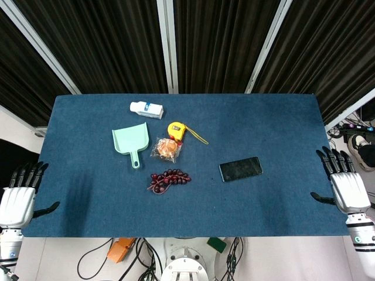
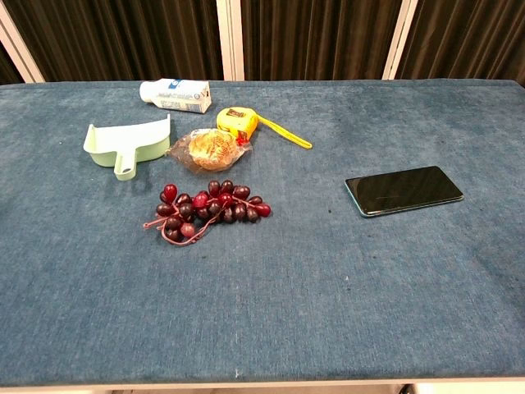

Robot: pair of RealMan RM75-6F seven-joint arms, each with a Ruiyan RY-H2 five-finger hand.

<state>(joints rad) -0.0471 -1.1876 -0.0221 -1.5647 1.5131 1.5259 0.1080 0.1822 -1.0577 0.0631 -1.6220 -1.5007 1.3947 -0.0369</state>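
My left hand (image 1: 20, 196) hovers at the table's left edge, fingers spread, holding nothing. At the right edge my right hand (image 1: 344, 184) is likewise spread and empty. Neither hand shows in the chest view. On the blue table (image 1: 281, 199) lie a bunch of dark red grapes (image 1: 169, 179) (image 2: 205, 209), a black phone (image 1: 240, 168) (image 2: 404, 190), a mint green dustpan (image 1: 130, 142) (image 2: 127, 142), a wrapped bun (image 1: 166, 149) (image 2: 210, 148), a yellow tape measure (image 1: 177, 130) (image 2: 238, 123) and a white bottle (image 1: 146, 109) (image 2: 175, 93) lying on its side.
Dark curtains with white posts stand behind the table. Cables and an orange object (image 1: 120, 250) lie on the floor below the front edge. More cables and a shoe (image 1: 358, 145) are off to the right.
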